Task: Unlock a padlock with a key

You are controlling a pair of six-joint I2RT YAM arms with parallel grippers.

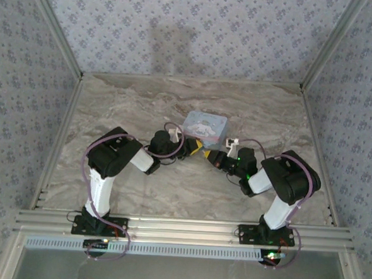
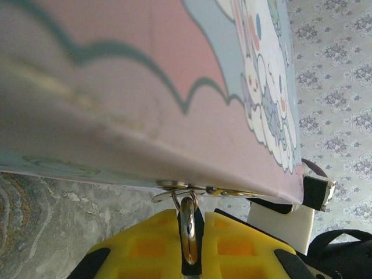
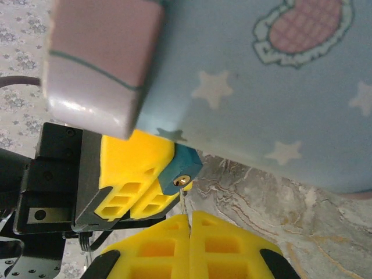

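The tiny dark-blue padlock [image 3: 179,165] hangs at the front edge of the light-blue tin [image 3: 261,87]. Its keyhole faces my right gripper [image 3: 189,216]. That gripper is shut on the key [image 3: 183,201], whose thin blade reaches up to the keyhole. My left gripper [image 2: 190,218] is shut on the padlock, and its silver shackle [image 2: 188,224] passes through the tin's metal latch ring [image 2: 174,189]. From above, the left gripper [image 1: 194,146] and right gripper [image 1: 208,155] meet tip to tip just in front of the tin [image 1: 204,125].
The tin with its white cartoon figure sits mid-table on the marble top [image 1: 144,105]. Patterned walls close in the back and both sides. An aluminium rail [image 1: 180,228] runs along the near edge by the arm bases.
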